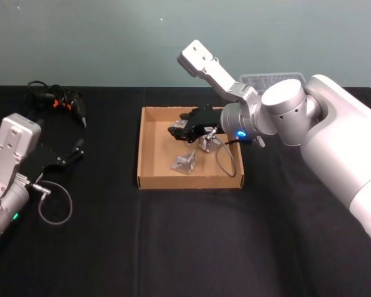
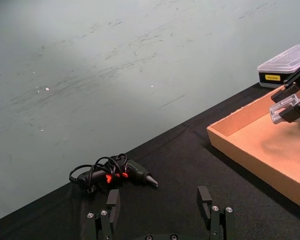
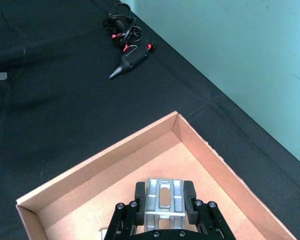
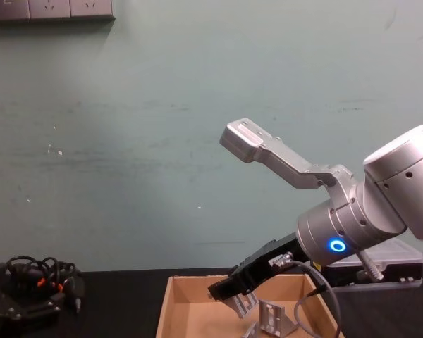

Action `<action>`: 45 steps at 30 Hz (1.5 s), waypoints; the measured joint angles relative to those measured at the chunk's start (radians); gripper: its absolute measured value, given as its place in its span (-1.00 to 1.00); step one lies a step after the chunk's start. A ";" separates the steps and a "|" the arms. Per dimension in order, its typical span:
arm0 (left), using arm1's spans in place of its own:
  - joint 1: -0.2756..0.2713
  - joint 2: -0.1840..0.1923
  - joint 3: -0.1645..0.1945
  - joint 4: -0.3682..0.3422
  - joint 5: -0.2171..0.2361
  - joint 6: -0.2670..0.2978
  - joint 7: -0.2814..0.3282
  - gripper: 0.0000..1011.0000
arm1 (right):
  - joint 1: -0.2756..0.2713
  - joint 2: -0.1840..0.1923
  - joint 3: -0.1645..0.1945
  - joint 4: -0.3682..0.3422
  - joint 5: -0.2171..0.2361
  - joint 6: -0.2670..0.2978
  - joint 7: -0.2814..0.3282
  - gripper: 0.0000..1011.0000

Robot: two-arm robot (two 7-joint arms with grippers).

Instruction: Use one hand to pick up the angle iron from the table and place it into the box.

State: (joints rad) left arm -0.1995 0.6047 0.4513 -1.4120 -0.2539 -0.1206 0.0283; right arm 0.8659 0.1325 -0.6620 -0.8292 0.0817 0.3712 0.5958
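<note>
Head view: right gripper (image 1: 180, 129) clamping angle iron (image 3: 163, 204) above box (image 1: 149, 179); two other brackets inside.

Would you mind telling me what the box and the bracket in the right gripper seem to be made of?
The box looks like plain cardboard: matte tan with a raw, fibrous wall edge. The bracket, clamped in the right gripper, looks like bright metal, probably plated steel: silvery, reflective, with a punched slot.
</note>
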 joint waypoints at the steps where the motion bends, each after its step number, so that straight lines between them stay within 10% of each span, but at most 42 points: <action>1: 0.000 0.000 0.000 0.000 0.000 0.000 0.000 1.00 | 0.000 0.000 0.000 0.000 0.000 0.000 0.000 -0.09; 7: 0.000 0.000 0.000 0.000 0.000 0.000 0.000 1.00 | -0.001 0.002 0.000 -0.004 0.000 0.000 0.000 -0.05; 23: 0.000 0.000 0.000 0.000 0.000 0.000 0.000 1.00 | -0.002 0.004 -0.001 -0.009 0.003 0.000 -0.001 0.91; 33: 0.000 0.000 0.000 0.000 0.000 0.000 0.000 1.00 | -0.006 0.007 0.003 -0.018 0.004 0.001 0.000 0.98; 45: 0.000 0.000 0.000 0.000 0.000 0.000 0.000 1.00 | -0.138 0.121 0.052 -0.333 0.032 0.100 -0.019 0.98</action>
State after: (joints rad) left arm -0.1995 0.6047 0.4514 -1.4120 -0.2539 -0.1206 0.0283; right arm 0.7276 0.2531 -0.6096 -1.1624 0.1135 0.4713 0.5770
